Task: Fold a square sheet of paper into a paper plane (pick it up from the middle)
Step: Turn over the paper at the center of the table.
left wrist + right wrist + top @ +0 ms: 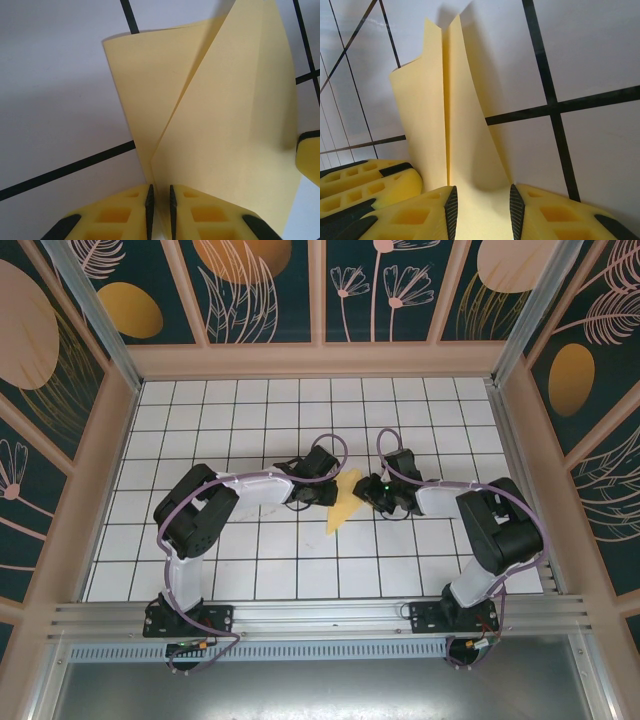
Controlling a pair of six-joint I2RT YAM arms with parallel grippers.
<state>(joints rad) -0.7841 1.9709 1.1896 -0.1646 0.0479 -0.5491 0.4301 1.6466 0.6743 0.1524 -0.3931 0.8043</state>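
Observation:
The pale-yellow square sheet of paper (343, 510) is folded along a centre crease into a narrow pointed shape and lies between the two arms at mid-table. My left gripper (332, 490) is part open around its folded edge; in the left wrist view the paper (225, 115) runs up from between the slightly parted pads of that gripper (160, 202). My right gripper (366, 496) faces it from the right. In the right wrist view its jaws (481, 207) stand apart with the bulging paper (465, 130) lying between them.
The white grid-tiled table (250, 410) is walled by wooden panels on three sides, with the aluminium rail (320, 618) at the near edge. A yellow finger of the left gripper (365, 182) sits close beside the right one. The right gripper's fingertip (310, 157) shows at the left wrist view's edge.

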